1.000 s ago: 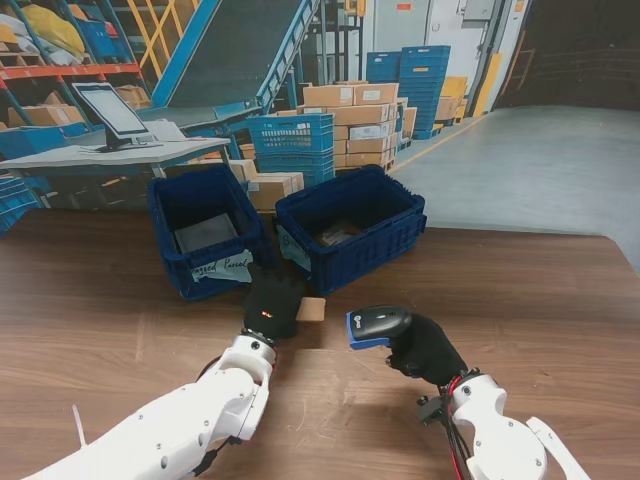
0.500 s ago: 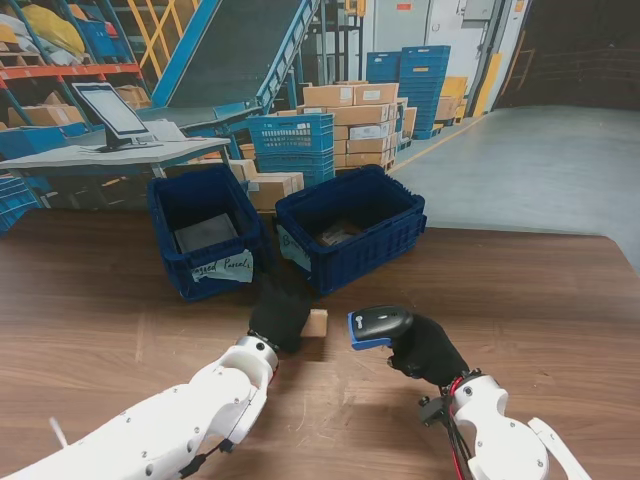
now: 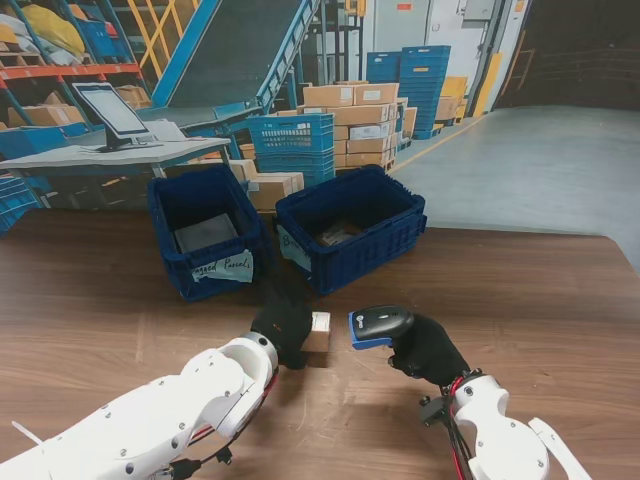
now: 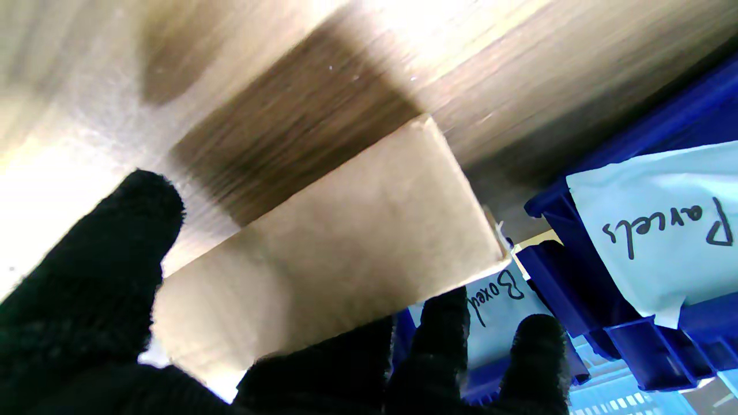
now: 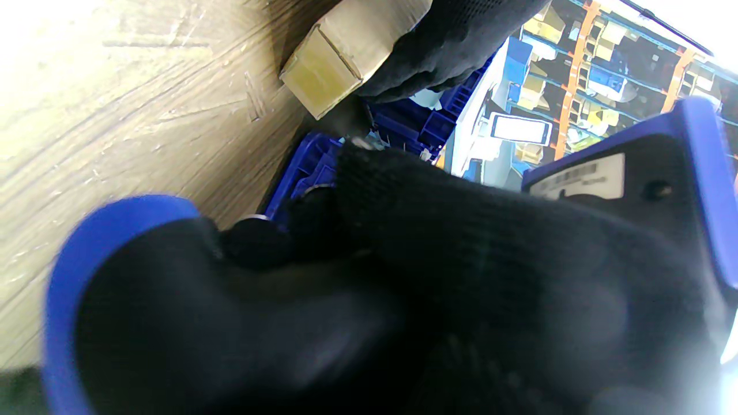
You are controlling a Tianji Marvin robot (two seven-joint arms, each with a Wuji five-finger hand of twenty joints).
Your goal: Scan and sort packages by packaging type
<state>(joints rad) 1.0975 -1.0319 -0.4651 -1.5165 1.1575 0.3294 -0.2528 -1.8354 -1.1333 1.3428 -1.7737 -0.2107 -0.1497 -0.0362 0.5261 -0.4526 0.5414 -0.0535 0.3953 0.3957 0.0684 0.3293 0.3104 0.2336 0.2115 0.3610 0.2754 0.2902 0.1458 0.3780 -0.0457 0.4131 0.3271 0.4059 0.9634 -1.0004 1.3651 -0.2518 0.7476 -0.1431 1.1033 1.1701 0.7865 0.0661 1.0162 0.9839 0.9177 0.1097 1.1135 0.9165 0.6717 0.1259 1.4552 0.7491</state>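
The left hand (image 3: 283,322) is open round a box (image 3: 318,332). At its 3 o'clock, the right hand (image 3: 425,347) grips a scanner (image 3: 378,326), nose toward the box.

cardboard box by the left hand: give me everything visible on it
The cardboard box is small, plain brown and oblong, with a pale label on its upper face. The black-gloved left hand is open round it, thumb on one side and fingers on the other. It is right down by the wooden table; contact cannot be told. The scanner's head faces it, apart.
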